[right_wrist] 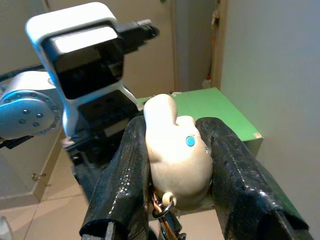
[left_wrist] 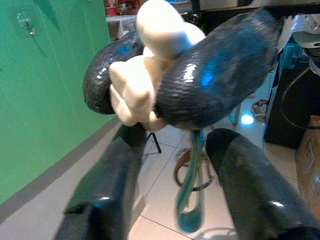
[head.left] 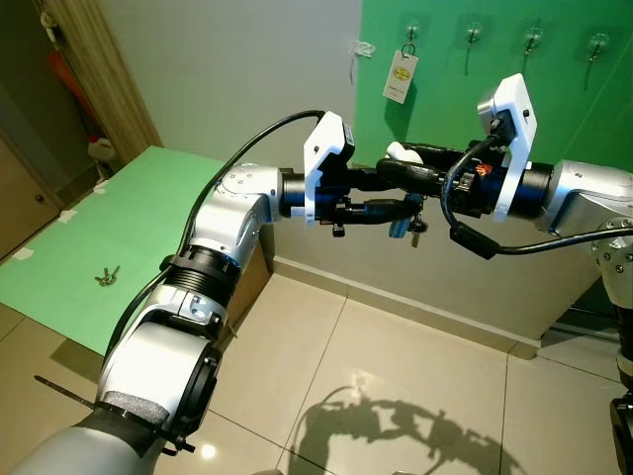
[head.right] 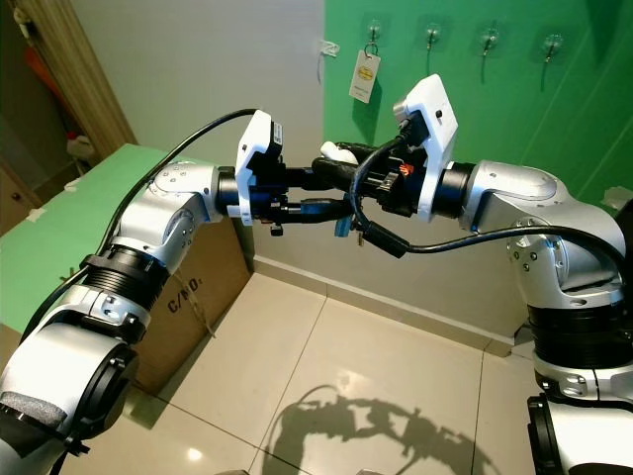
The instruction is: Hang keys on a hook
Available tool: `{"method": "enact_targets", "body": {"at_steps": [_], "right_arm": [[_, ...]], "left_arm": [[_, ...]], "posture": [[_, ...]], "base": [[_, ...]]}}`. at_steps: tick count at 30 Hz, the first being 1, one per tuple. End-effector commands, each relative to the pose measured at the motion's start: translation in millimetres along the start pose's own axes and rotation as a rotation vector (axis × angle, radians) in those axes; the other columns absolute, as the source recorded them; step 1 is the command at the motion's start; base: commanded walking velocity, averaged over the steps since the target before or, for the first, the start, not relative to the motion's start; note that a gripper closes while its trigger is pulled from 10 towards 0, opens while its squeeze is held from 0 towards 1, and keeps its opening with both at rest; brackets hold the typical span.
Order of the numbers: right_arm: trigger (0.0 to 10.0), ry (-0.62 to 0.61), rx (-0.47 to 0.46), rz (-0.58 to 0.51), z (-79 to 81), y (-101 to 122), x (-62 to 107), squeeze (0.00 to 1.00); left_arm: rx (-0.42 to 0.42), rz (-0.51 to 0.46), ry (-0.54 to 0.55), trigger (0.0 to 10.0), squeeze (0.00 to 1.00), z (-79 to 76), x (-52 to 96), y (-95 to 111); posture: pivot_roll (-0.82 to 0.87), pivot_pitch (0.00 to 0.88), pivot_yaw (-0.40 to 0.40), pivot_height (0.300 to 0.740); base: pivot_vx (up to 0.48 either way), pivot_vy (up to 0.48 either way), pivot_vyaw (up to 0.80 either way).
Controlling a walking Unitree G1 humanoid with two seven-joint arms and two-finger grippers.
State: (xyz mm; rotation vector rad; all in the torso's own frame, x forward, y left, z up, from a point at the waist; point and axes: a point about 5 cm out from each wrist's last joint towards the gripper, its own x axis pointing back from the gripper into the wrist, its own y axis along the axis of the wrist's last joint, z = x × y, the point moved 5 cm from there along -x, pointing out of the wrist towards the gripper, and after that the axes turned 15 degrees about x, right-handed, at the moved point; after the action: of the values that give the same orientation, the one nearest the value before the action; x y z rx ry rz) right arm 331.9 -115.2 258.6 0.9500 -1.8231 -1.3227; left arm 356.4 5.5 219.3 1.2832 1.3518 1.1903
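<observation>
Four hooks (head.left: 532,40) on green wall (head.left: 554,109)

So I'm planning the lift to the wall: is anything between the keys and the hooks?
Nothing visible blocks the way. The right claw grips the cream keychain figure, with the keys dangling below and the left claw alongside. The hooks sit above on the green wall; one holds a tag.

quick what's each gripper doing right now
Left gripper: open, fingers either side of the hanging blue key, not gripping.
Right gripper: shut on the white keychain figure.
</observation>
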Motion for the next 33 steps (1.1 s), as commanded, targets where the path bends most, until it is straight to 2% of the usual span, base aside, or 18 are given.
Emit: {"method": "enact_targets", "body": {"at_steps": [1, 4, 5, 6, 20, 28, 29, 30, 31, 33], "right_arm": [[0.0, -0.008, 0.021, 0.004, -2.9, 1, 2.3, 0.00], [0.0, -0.007, 0.018, 0.006, -3.0, 0, 2.1, 0.00], [0.0, -0.005, 0.018, 0.006, -2.7, 0, 1.9, 0.00], [0.0, -0.003, 0.018, 0.007, -2.4, -1, 1.6, 0.00], [0.0, 0.013, 0.020, 0.001, 0.2, 0, -1.4, 0.00], [0.0, 0.009, 0.016, 0.009, -0.9, -3, -1.3, 0.00], [0.0, 0.009, 0.015, 0.009, -0.9, -4, -1.5, 0.00], [0.0, 0.009, 0.014, 0.008, -0.9, -4, -1.6, 0.00], [0.0, 0.009, 0.013, 0.008, -0.8, -4, -1.8, 0.00], [0.0, 0.008, 0.012, 0.006, -0.9, -4, -2.0, 0.00]], "left_arm": [[-0.008, 0.022, 0.001, 10.0, 1.00, -0.1, 3.7, -2], [-0.004, 0.018, 0.009, 10.0, 1.00, 1.0, 3.7, -2], [-0.003, 0.015, 0.010, 10.0, 0.31, 1.3, 3.5, -2], [0.000, 0.011, 0.012, 10.0, 0.00, 1.5, 3.0, -1], [0.072, -0.070, -0.011, 10.0, 0.00, -1.7, -3.5, 8], [0.073, -0.073, -0.009, 10.0, 0.00, -3.0, -4.4, 9], [0.076, -0.070, -0.009, 9.6, 0.00, -3.0, -4.0, 8], [0.079, -0.066, -0.005, 3.7, 0.00, -2.5, -3.6, 7], [0.078, -0.058, -0.004, 0.0, 0.00, -2.3, -3.3, 5], [0.079, -0.049, -0.005, 0.0, 0.00, -2.5, -2.8, 4]], "posture": [[-0.25, 0.000, 0.069, 0.740], [-0.25, 0.000, 0.069, 0.740], [-0.25, 0.000, 0.070, 0.740], [-0.25, 0.000, 0.069, 0.740], [-0.25, 0.000, 0.066, 0.740], [-0.25, 0.000, 0.065, 0.740], [-0.25, 0.000, 0.065, 0.740], [-0.25, 0.000, 0.065, 0.740], [-0.25, 0.000, 0.065, 0.740], [-0.25, 0.000, 0.065, 0.740]], "base": [[0.000, 0.000, 0.00], [0.000, 0.000, 0.00], [0.000, 0.000, 0.00], [0.000, 0.000, 0.00], [0.000, 0.000, 0.00], [0.000, 0.000, 0.00], [0.000, 0.000, 0.00], [0.000, 0.000, 0.00], [0.000, 0.000, 0.00], [0.000, 0.000, 0.00]]}}
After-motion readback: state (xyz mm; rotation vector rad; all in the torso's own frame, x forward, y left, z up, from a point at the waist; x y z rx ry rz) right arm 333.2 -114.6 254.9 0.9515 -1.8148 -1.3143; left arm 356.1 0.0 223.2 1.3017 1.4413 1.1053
